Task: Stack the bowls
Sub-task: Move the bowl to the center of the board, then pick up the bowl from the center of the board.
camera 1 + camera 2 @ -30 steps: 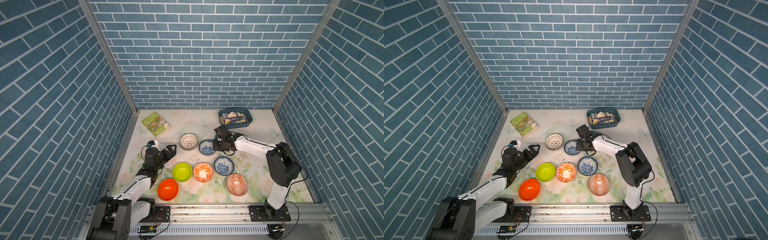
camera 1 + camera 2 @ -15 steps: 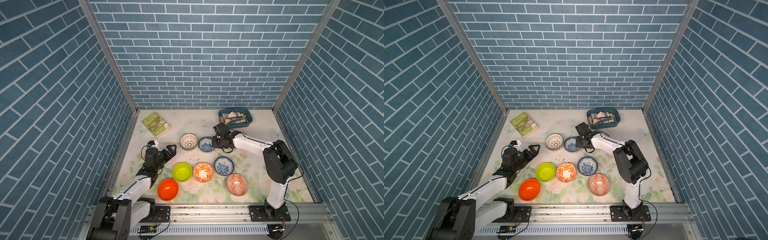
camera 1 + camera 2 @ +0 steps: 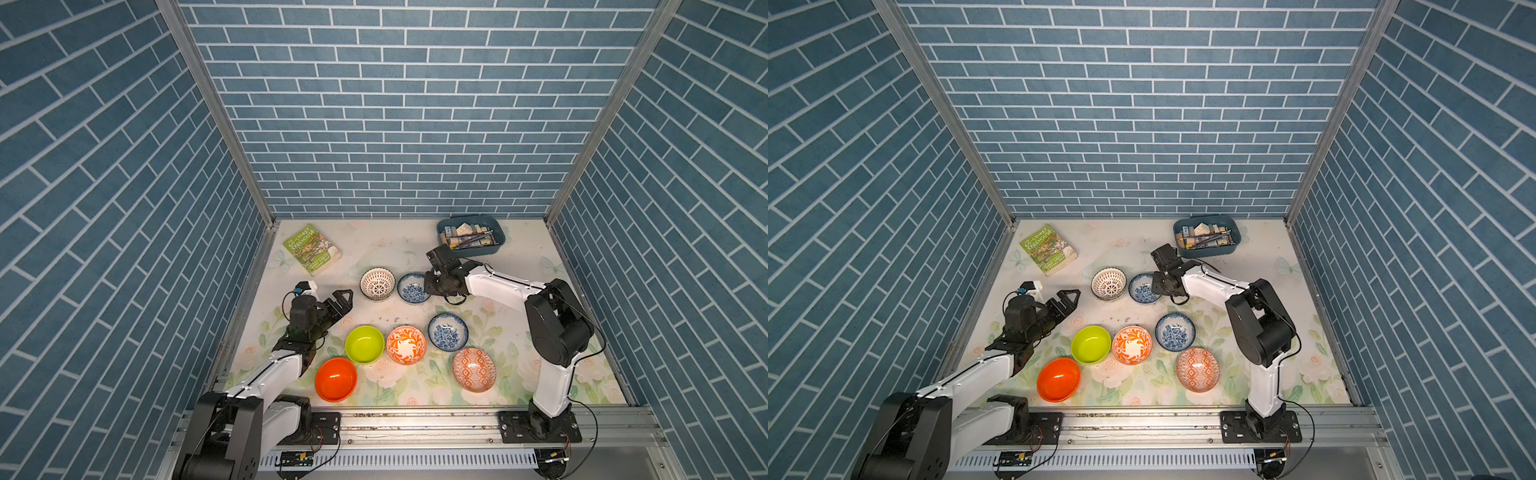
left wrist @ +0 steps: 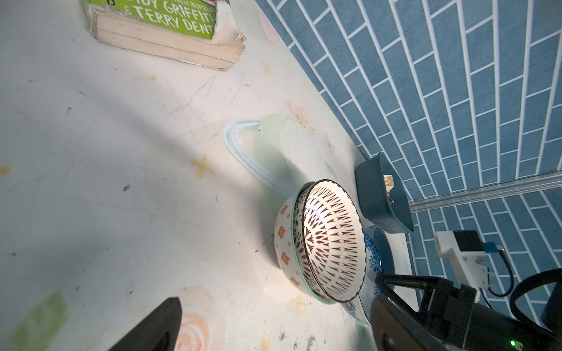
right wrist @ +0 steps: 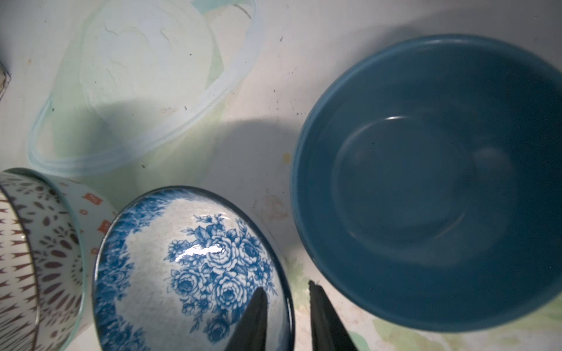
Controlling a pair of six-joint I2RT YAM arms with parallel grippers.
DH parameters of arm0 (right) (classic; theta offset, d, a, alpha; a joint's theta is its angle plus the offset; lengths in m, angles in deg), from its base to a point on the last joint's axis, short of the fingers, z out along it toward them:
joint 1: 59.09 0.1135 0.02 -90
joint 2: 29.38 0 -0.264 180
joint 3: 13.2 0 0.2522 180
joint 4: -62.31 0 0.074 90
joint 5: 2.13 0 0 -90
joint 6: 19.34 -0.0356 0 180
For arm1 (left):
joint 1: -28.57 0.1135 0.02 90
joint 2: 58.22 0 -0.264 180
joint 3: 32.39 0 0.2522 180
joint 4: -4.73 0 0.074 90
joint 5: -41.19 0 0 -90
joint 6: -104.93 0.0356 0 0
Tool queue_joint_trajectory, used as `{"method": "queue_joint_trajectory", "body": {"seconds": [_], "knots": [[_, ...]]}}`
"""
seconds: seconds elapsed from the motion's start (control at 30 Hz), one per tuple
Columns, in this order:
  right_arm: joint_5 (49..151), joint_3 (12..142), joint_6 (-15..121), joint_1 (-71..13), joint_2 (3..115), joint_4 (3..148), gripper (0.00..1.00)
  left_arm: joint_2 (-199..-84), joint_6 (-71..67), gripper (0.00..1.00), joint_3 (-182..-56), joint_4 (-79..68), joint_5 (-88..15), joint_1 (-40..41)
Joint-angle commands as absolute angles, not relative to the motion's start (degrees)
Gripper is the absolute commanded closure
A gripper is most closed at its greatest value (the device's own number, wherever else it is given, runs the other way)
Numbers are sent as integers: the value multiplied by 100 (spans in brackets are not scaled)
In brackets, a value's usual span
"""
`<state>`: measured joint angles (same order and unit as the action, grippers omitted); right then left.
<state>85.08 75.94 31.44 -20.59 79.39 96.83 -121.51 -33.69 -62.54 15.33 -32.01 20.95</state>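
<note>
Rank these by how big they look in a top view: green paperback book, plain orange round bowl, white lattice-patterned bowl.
1. Green paperback book
2. Plain orange round bowl
3. White lattice-patterned bowl
The orange one sits nearer the camera, so the two bowls' order is unsure.

Floral table (image 3: 374, 249): book (image 3: 312, 250), blue tray (image 3: 500, 243), lime bowl (image 3: 364, 344), orange bowl (image 3: 336, 379), 2 orange-patterned bowls (image 3: 406, 345) (image 3: 474, 370), 2 blue-floral bowls, white lattice bowl, plain-blue bowl (image 5: 425, 182).

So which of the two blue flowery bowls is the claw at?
The back blue flowery bowl, beside the white lattice bowl: the right claw straddles its rim. The front blue flowery bowl sits untouched.
</note>
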Motion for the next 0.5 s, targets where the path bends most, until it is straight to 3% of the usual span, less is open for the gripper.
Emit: {"method": "queue_joint_trajectory", "body": {"seconds": [0.0, 0.2, 0.47], "knots": [[8464, 7529, 3076, -2077, 7694, 9758, 67, -12200, -3297, 0, -6322, 1611, -3222, 2136], [8266, 7286, 2965, -1897, 6843, 9942, 60, -12152, -3295, 0, -6331, 1541, -3219, 2136], [8188, 5960, 2817, -1866, 5257, 10151, 57, -12159, -3289, 0, -6364, 1488, -3192, 2136]]}}
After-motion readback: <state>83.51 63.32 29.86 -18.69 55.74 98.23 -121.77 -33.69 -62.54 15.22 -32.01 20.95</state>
